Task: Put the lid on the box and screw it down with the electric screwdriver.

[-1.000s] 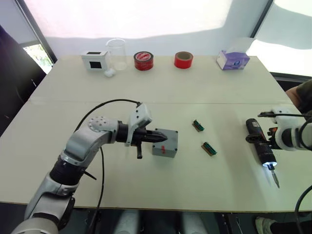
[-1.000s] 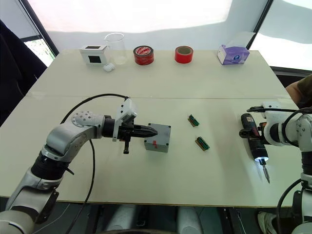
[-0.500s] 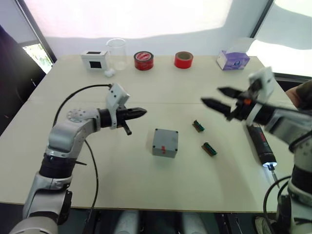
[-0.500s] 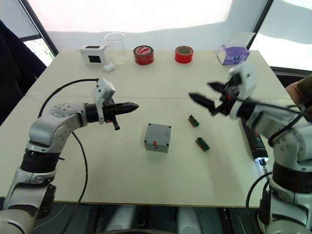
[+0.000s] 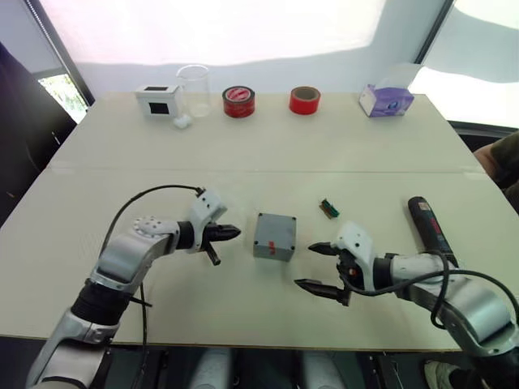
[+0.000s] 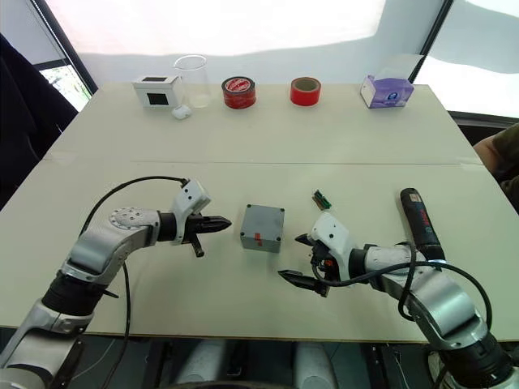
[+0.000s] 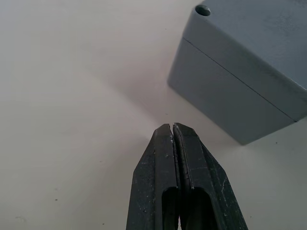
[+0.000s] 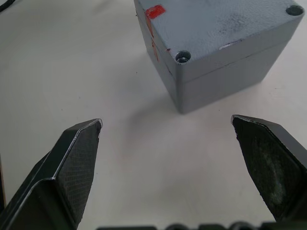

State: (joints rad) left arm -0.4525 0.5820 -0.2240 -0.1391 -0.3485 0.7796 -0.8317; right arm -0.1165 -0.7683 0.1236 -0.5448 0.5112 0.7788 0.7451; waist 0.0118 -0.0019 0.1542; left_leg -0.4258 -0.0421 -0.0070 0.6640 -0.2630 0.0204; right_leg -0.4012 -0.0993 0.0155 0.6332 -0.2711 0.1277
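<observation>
Lid (image 8: pixel 225 19) already seated on the box (image 5: pixel 274 237) at table centre, seam visible, corner holes open. Left gripper (image 5: pixel 229 233), fingers pressed together, points at the box's left face — likely to brace it. Right gripper (image 5: pixel 318 267) spread wide, empty, just beside the box's near-right corner. Electric screwdriver (image 5: pixel 427 228) lies apart to the right, near the table (image 5: pixel 243 154) edge — open room between
</observation>
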